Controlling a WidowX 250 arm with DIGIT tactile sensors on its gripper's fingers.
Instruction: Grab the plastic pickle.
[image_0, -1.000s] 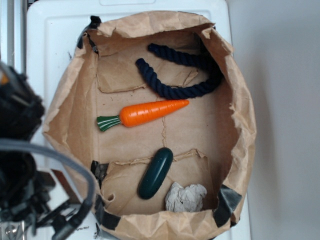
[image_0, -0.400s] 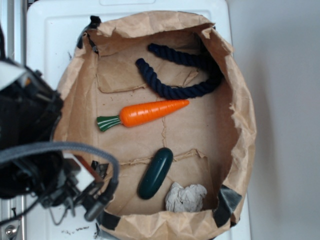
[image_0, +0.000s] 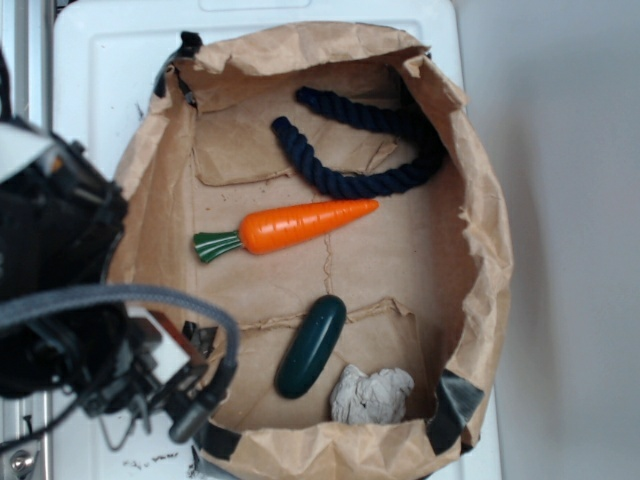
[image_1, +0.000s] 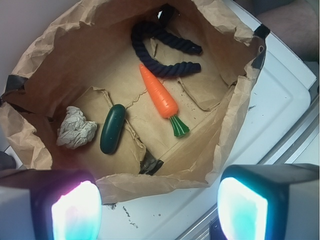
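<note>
Glossy plastic pickle (image_0: 311, 345) lay inside the paper bag (image_0: 487, 250), just beside the grey wad (image_0: 372, 394), below the carrot (image_0: 290, 228). Gripper (image_1: 155, 202) hung spread outside the bag's rim, empty. Judged light, rigid, slippery (grasp across its midsection).

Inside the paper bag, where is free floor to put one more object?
Most room lies between the carrot and the paper bag wall beyond its tip. A smaller patch lies between carrot and pickle. Crowded: the rope end, and where the paper wad sits beside the pickle.
</note>
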